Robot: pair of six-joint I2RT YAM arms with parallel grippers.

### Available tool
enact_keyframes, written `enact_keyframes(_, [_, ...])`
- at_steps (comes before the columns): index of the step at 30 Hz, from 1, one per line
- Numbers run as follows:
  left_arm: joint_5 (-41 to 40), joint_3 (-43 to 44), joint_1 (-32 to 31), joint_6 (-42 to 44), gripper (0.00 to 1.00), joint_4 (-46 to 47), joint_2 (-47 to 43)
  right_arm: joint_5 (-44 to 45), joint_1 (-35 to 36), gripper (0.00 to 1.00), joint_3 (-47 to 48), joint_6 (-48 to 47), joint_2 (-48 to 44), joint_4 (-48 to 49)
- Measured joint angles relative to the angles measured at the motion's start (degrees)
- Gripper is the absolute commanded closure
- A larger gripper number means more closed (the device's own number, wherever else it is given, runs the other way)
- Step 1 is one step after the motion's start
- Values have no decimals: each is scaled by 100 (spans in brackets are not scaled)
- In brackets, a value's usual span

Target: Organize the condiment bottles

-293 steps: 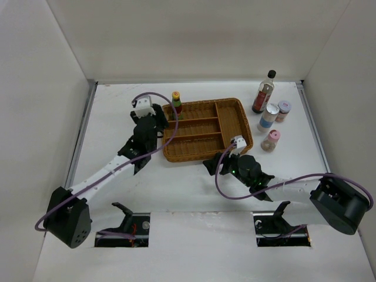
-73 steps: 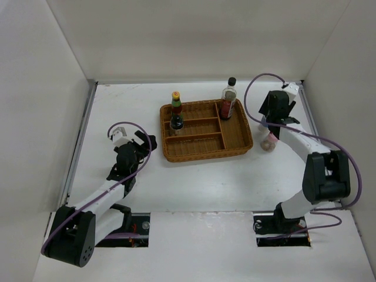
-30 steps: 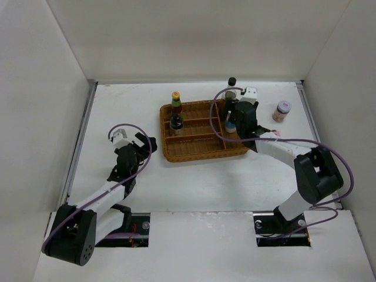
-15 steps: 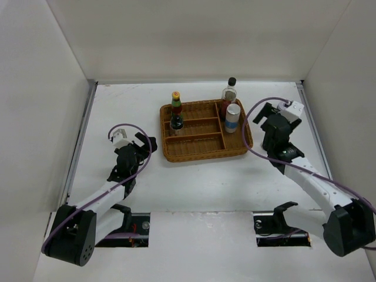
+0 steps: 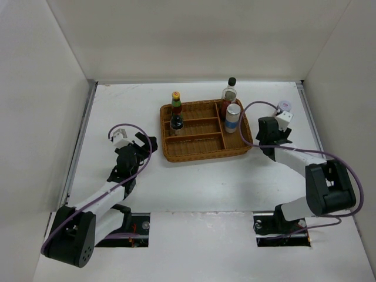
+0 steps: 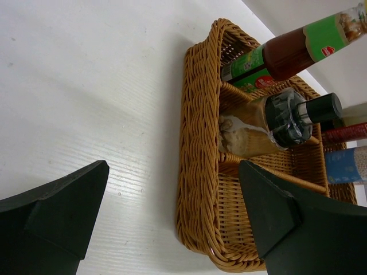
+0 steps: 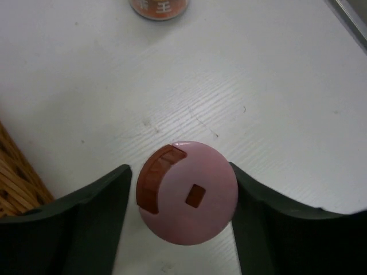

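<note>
The brown wicker tray (image 5: pixel 202 150) holds the yellow-red-capped bottle (image 5: pixel 175 103), the small black-capped bottle (image 5: pixel 176 123), the tall dark-sauce bottle (image 5: pixel 229 94) and the blue-label jar (image 5: pixel 233 118). My right gripper (image 5: pixel 269 136) hangs over the table right of the tray. In the right wrist view the pink-capped shaker (image 7: pixel 187 192) stands upright between its open fingers. The right finger (image 7: pixel 269 223) touches the cap, and a sliver of table shows by the left one. The short red-label jar (image 5: pixel 284 105) stands just beyond. My left gripper (image 5: pixel 144 144) is open and empty, left of the tray.
The tray's near left corner (image 6: pixel 200 189) lies between my left fingers in the left wrist view. The short jar's red label (image 7: pixel 159 7) shows at the top edge of the right wrist view. White walls close the table on three sides.
My right gripper left the blue-label jar in the tray, swung right and came down around the pink-capped shaker with its jaws narrowing. The left arm came down and its gripper opened.
</note>
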Motion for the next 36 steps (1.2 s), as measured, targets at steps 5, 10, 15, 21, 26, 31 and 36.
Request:
enact_keyframes(5, [15, 0, 0, -2, 0, 2, -4, 28, 35, 54, -2, 72, -20, 63])
enact_keyframes(10, [28, 0, 0, -2, 0, 2, -4, 424, 496, 54, -13, -127, -800, 85])
enact_keyframes(15, [37, 0, 0, -4, 0, 2, 4, 597, 1084, 54, 28, -275, -1591, 155])
enact_keyframes(21, [39, 0, 2, -7, 0, 2, 7, 431, 1910, 54, 179, -151, -1259, 155])
enact_keyframes(26, [42, 0, 2, -17, 0, 2, 7, 262, 2315, 54, 197, -50, -614, 299])
enact_keyframes(31, [42, 0, 2, -22, 0, 2, 7, 232, 2389, 46, 245, -33, -55, 501])
enact_keyframes(36, [81, 0, 2, -24, 0, 2, 7, 240, 2413, 18, 289, -20, 339, 544])
